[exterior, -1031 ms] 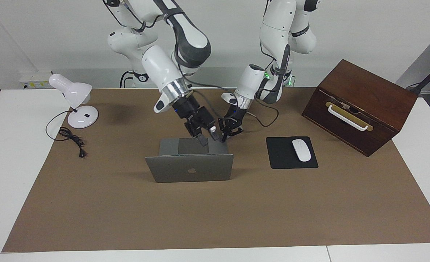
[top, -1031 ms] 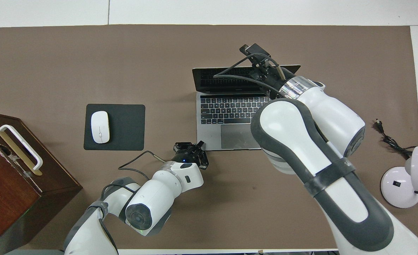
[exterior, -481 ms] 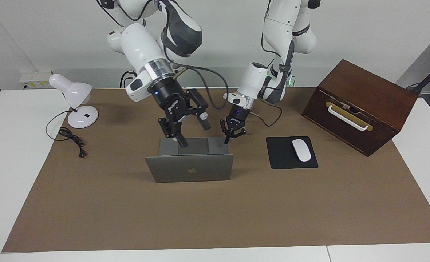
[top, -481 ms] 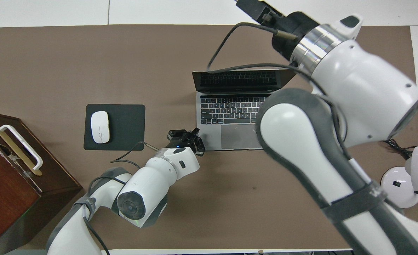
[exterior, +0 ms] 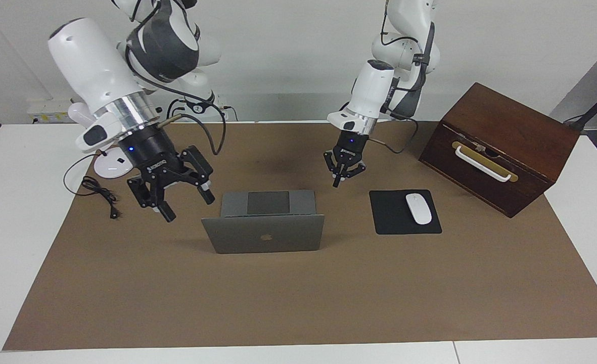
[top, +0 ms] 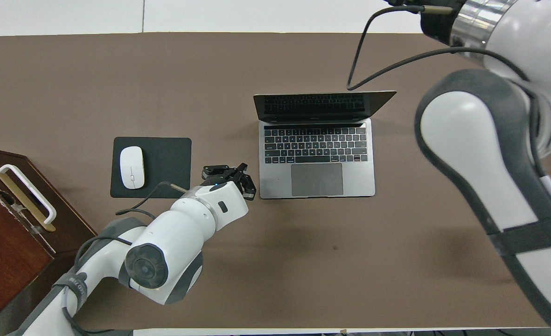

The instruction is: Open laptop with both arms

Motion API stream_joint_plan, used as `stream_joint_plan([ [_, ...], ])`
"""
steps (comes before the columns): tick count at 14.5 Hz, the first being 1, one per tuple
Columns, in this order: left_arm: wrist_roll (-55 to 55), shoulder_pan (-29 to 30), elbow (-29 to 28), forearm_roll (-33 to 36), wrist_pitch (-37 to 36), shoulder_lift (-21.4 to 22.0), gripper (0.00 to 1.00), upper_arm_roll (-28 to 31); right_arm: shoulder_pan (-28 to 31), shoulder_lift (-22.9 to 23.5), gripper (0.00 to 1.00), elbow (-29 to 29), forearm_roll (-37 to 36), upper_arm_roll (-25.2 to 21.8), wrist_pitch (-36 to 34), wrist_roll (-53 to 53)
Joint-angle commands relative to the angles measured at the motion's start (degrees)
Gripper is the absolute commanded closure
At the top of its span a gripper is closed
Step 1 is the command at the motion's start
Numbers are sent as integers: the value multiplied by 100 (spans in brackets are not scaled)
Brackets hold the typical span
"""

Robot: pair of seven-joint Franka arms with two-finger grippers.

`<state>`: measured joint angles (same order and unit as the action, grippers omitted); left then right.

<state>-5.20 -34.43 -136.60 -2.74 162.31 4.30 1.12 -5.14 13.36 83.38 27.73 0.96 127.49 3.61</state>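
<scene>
The silver-grey laptop stands open in the middle of the brown mat, its lid with the apple logo upright and turned away from the robots. Its keyboard and trackpad show in the overhead view. My right gripper is open and empty, raised over the mat beside the laptop toward the right arm's end. In the overhead view only its wrist shows. My left gripper is shut and empty, raised over the mat between the laptop and the mouse pad. It also shows in the overhead view. Neither gripper touches the laptop.
A black mouse pad with a white mouse lies beside the laptop toward the left arm's end. A brown wooden box with a white handle stands past it. A white desk lamp and its black cord sit at the right arm's end.
My right gripper has risen from over the laptop and swung out toward the right arm's end. My left gripper has lifted off the laptop's near corner toward the mouse pad. The laptop stays open.
</scene>
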Motion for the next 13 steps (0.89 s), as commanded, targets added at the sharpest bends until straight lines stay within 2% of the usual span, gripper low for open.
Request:
stream_joint_plan([
  [1,351,426,650,-7,-1564,298,100,-15,259,-342,0,3,-826,10,-1266,35],
  [4,748,989,1406,-7,-3210,422,100,-15,312,-694,0,64,-2021,-25,-2568,-324],
  [5,731,1147,1626,-7,-3641,422,93,-15,321,-808,0,142,-2356,-17,-2841,-482],
  [7,644,1350,2100,-7,-4459,396,72,-6,443,-1010,0,336,-2675,-25,-3334,-711],
  [8,495,1473,2277,-7,-4785,379,53,-15,574,-1116,0,450,-2746,-25,-3449,-738],
  [9,198,1570,2418,-7,-5006,378,24,-6,732,-1212,0,573,-2764,-17,-3485,-730],
  [10,-66,1632,2489,10,-5138,387,0,-6,856,-1292,0,696,-2764,-8,-3494,-730],
  [13,-104,1948,2656,45,-5394,396,0,-15,901,-1503,0,1074,-2947,-8,-3459,-756],
])
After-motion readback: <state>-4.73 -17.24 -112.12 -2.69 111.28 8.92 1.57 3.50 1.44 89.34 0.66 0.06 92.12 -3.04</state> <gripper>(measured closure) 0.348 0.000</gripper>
